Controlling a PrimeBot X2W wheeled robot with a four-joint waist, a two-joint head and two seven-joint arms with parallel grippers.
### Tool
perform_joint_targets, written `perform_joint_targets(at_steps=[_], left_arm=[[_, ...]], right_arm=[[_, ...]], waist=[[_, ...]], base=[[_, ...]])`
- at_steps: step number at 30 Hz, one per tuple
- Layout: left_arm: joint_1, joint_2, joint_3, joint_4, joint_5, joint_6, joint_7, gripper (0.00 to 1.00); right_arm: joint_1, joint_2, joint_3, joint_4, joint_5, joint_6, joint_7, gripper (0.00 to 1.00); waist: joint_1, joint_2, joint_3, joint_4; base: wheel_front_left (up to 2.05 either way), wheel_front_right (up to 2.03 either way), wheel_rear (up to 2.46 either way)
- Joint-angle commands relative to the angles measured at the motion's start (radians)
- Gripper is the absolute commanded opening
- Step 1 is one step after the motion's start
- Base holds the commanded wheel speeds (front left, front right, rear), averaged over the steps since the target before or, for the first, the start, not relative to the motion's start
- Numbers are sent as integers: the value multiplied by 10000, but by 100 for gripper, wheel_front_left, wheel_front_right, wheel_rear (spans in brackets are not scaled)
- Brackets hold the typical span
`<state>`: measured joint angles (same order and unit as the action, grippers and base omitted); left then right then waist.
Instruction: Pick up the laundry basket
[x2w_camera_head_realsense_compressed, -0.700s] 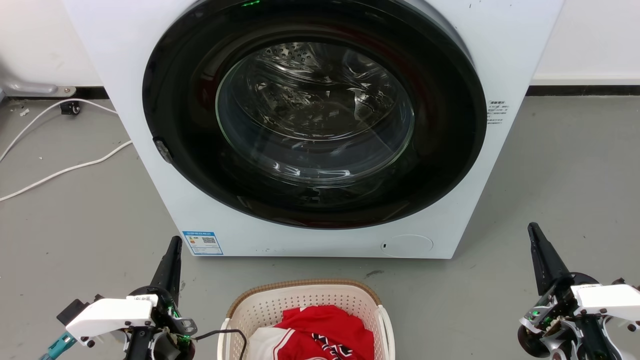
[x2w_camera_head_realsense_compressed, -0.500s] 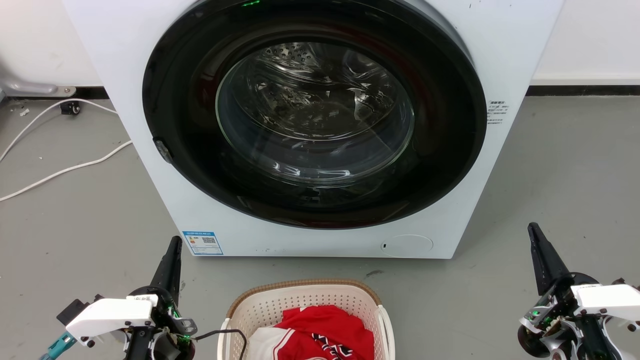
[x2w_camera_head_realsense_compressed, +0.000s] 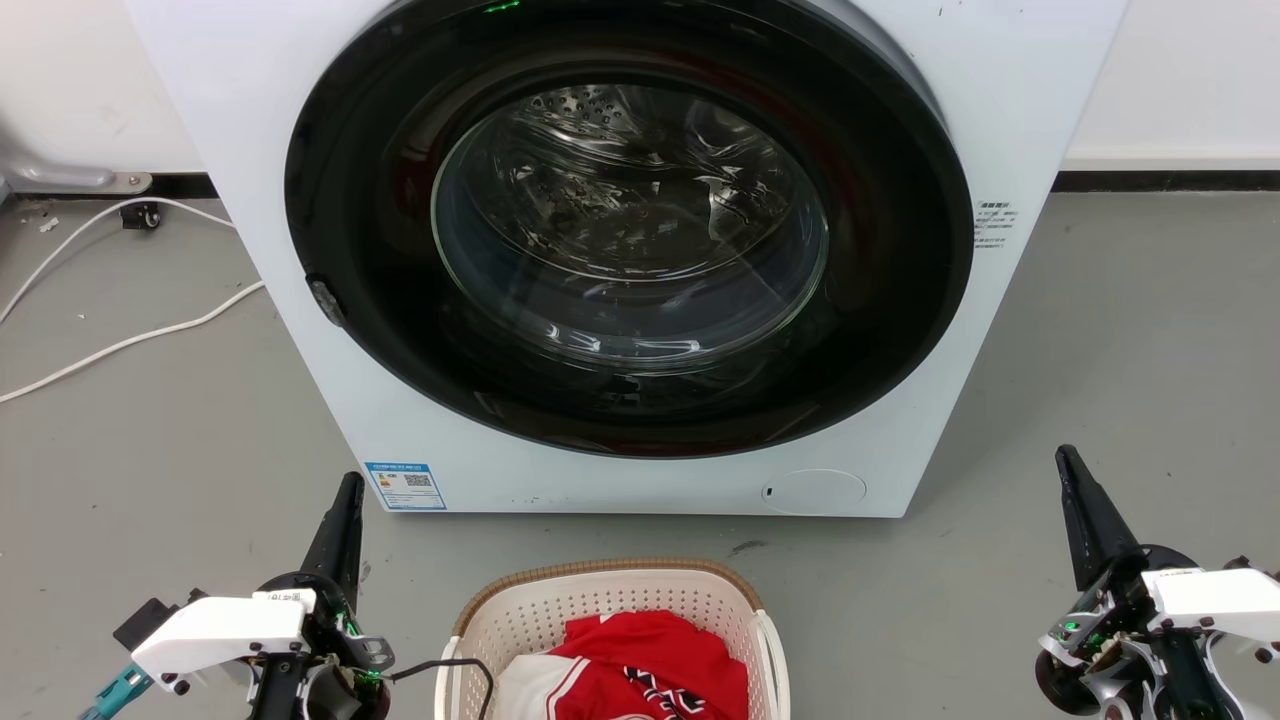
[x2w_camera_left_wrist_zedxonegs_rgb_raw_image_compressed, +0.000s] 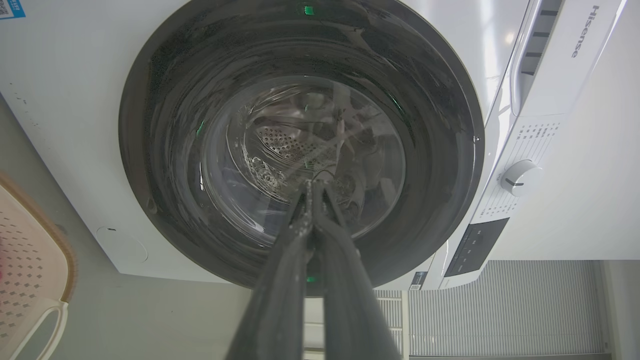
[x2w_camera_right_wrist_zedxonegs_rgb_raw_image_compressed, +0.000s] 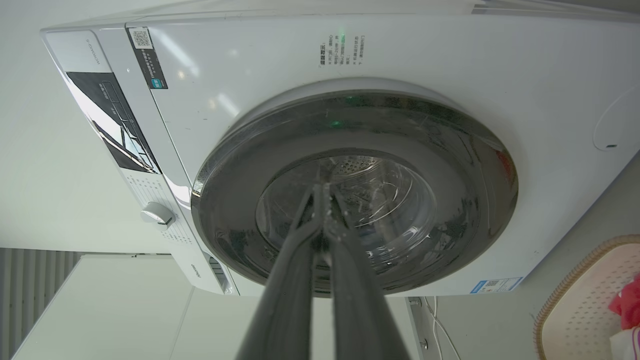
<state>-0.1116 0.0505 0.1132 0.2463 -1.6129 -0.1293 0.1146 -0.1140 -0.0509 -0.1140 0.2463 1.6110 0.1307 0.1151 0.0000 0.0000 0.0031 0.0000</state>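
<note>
— Still to be lifted, then?
— Yes. Laundry basket (x2w_camera_head_realsense_compressed: 530, 615) standing on the floor (x2w_camera_head_realsense_compressed: 1100, 330), just before the lower front of the washing machine (x2w_camera_head_realsense_compressed: 600, 490), between the two arms. Red garment (x2w_camera_head_realsense_compressed: 650, 645) inside; white side handles untouched.
— Grippers?
— Left gripper (x2w_camera_head_realsense_compressed: 349, 488) near the basket's left side, right gripper (x2w_camera_head_realsense_compressed: 1067, 468) well apart on its right. Both over bare floor, pointing toward the machine, fingers pressed together tip to tip, holding nothing.
— Done so far?
— Judged as nothing: no reach, no contact, no grasp. Left to do: parting the fingers, lowering to the handles or rim, closing, raising.
— Against the frames of a moment earlier?
— No visible difference: same basket position, same arm poses, same camera framing. Apparently at rest before the first move.
</note>
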Motion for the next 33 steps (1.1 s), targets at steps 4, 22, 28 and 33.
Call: perform_joint_targets(at_steps=[4,22,28,33], left_arm=[[71,-8,23,-39,-2,-40,17,0],[149,-16,-105,-130,898,10,-462,100],[154,-14,-41,-413,2020,34,-746,100],[168,-12,-40,-673,2988,158,-968,100]], right_arm=[[123,14,-3,-36,40,0,7,0],[123,7,75,-19,-821,-2,-460,100],[193,6,169,-414,-2274,-1,-743,100],[271,5,350,-708,-3604,-1,-966,100]], waist=[[0,0,0,0],[0,0,14,2],[0,0,28,5],[0,0,39,11]], base=[[0,0,0],[0,0,0],[0,0,0],[0,0,0]])
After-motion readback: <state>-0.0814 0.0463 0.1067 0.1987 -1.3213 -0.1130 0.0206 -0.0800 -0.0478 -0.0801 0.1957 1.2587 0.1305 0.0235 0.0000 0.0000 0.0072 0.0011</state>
